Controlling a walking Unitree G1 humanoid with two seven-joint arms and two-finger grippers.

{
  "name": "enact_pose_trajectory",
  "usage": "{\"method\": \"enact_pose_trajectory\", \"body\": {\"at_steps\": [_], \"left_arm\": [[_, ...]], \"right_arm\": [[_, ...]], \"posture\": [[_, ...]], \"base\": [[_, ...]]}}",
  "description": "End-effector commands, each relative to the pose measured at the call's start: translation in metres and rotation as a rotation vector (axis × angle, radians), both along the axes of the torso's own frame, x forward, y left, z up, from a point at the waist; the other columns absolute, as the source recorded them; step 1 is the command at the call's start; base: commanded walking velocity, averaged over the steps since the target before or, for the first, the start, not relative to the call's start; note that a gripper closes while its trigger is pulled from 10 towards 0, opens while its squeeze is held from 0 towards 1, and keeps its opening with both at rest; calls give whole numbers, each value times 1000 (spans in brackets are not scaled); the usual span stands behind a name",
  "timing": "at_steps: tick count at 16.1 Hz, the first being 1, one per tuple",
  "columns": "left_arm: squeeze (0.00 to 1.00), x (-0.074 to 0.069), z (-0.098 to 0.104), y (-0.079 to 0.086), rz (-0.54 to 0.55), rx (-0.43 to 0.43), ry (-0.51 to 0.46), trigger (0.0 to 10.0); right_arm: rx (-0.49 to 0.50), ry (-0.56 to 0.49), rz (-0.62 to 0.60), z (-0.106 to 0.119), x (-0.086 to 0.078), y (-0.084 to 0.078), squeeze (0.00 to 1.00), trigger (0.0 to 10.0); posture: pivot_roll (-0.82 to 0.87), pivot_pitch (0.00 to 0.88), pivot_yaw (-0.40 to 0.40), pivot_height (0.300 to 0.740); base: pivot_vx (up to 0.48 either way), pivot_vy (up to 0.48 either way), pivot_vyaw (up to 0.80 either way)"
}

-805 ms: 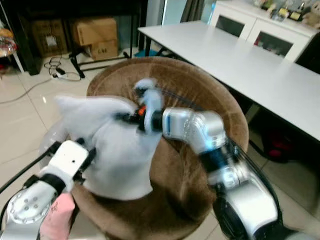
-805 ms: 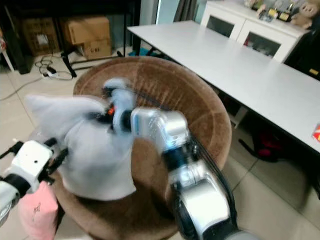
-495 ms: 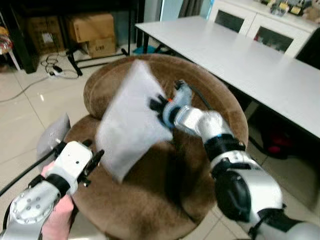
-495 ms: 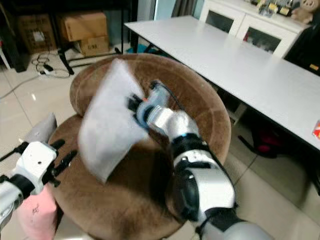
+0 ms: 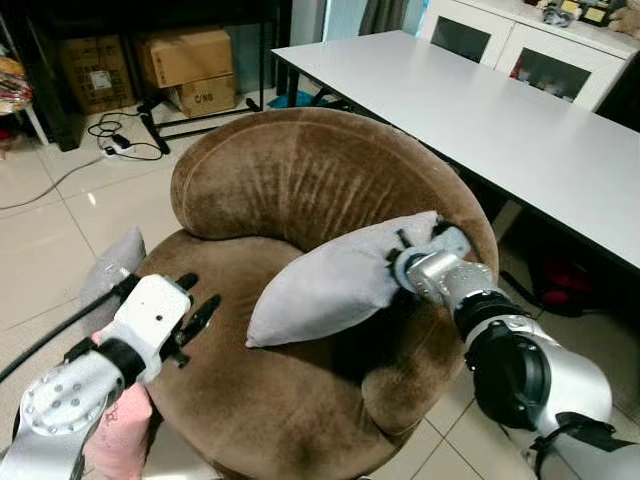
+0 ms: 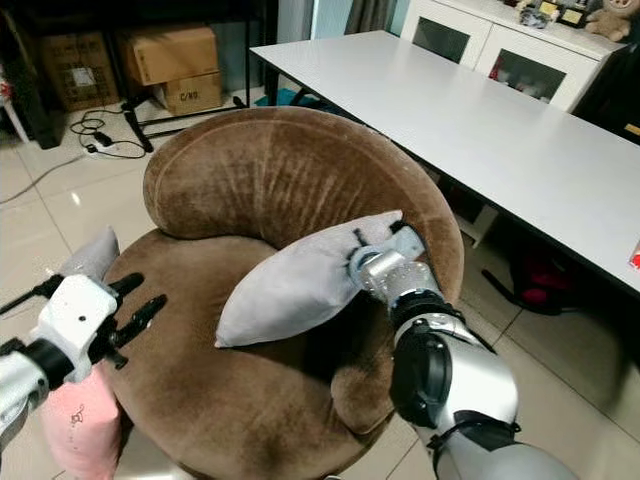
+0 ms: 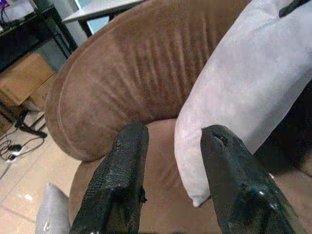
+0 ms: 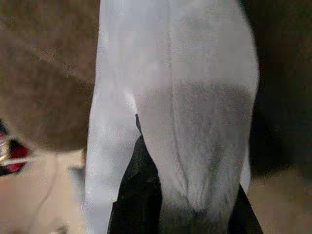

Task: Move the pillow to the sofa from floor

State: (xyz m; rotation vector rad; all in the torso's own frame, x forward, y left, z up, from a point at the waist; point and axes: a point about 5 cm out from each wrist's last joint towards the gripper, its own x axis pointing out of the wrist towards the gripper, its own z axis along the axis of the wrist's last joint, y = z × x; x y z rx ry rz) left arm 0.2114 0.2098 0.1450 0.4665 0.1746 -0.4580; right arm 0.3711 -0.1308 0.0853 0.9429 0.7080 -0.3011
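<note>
Right pincer clamped on grey fabric pillow corner, frame centre | pillow resting on round brown plush sofa, ready for release | left pincer spread, empty, lower left.

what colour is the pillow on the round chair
Light grey pillow, seen best in the left eye view.

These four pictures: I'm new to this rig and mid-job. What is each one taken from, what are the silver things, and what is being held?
The two wide pictures come from the robot's head, looking down; the silver arms are its own. The other two come from wrist cameras looking along each gripper's black fingers. The right gripper pinches a corner of the grey pillow, which lies on the brown round sofa. The left gripper is open, holding nothing, near the seat's edge. Another grey pillow sits on the floor beside the sofa.
</note>
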Motion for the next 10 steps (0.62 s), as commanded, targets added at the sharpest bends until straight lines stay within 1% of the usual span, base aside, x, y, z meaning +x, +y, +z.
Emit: {"method": "enact_pose_trajectory", "body": {"at_steps": [1, 2, 3, 4, 5, 6, 8, 9, 10], "left_arm": [[184, 1, 3, -1, -13, -26, 5, 10000], [184, 1, 5, 0, -17, -48, 5, 10000], [188, -1, 6, -3, -35, -107, 22, 10000], [184, -2, 7, -4, -43, -131, 30, 10000], [173, -7, 4, -4, -65, -180, 92, 10000], [161, -14, -1, -1, -76, -210, 168, 10000], [169, -19, -2, 3, -91, -235, 210, 10000], [173, -21, 1, 3, -108, -272, 221, 10000], [176, -25, 6, 3, -135, -324, 244, 10000]], "right_arm": [[-107, -61, -27, 16, 9, -16, 0, 10000], [-138, -59, -28, 17, 10, -19, 0, 10000], [-155, -62, -28, 18, 10, -23, 0, 10000], [-165, -63, -27, 18, 10, -24, 0, 10000], [-192, -48, -33, 16, 9, -28, 0, 10000], [-221, -20, -36, 13, 7, -30, 0, 10000], [-253, 12, -26, 7, 4, -28, 0, 10000], [-249, 24, -25, 4, 2, -27, 0, 10000], [-242, 41, -25, 1, 0, -25, 890, 10000]], "posture": [[103, 0, -110, 740], [101, 0, -106, 740], [99, 0, -104, 740], [97, 0, -103, 740], [92, 0, -100, 740], [88, 0, -98, 740], [88, 0, -99, 740], [89, 0, -99, 740], [89, 0, -99, 740]], "base": [[0, 0, 0], [0, 0, 0], [0, 0, 0], [0, 0, 0], [0, 0, 0], [0, 0, 0], [0, 0, 0], [0, 0, 0], [0, 0, 0]]}}
